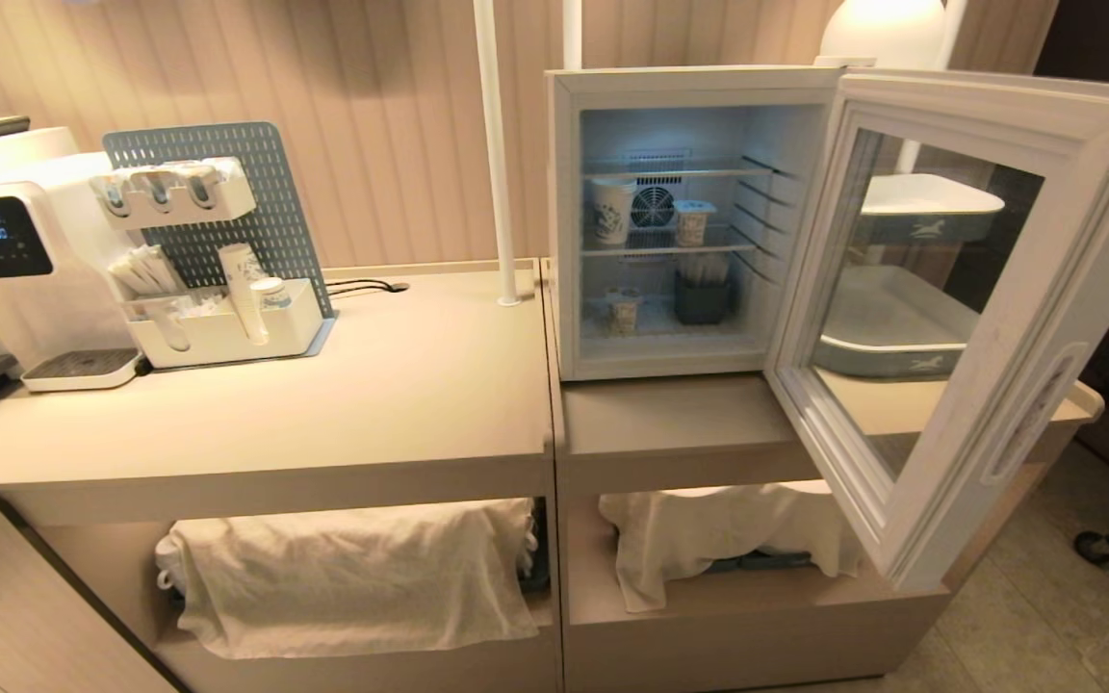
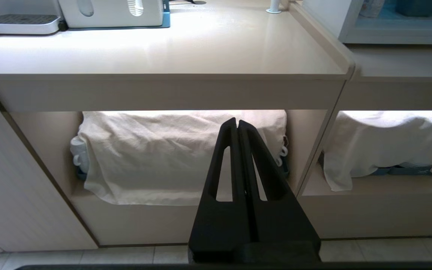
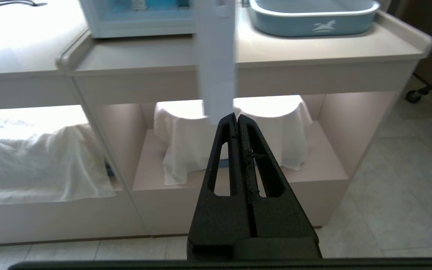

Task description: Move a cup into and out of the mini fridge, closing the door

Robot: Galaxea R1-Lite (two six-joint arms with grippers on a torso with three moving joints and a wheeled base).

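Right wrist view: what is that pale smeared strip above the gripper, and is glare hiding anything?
Right wrist view: the strip is the open door, edge-on and blurred. Glare washes out the countertop there and in the left wrist view. Head view: the mini fridge interior is evenly lit.

White cup (image 1: 691, 222) on mini fridge (image 1: 670, 221) shelf; door (image 1: 949, 308) open.

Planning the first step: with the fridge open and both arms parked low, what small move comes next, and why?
Probably raise the right gripper, shut and empty, toward the cup on the middle shelf: the door of the mini fridge already stands wide open.
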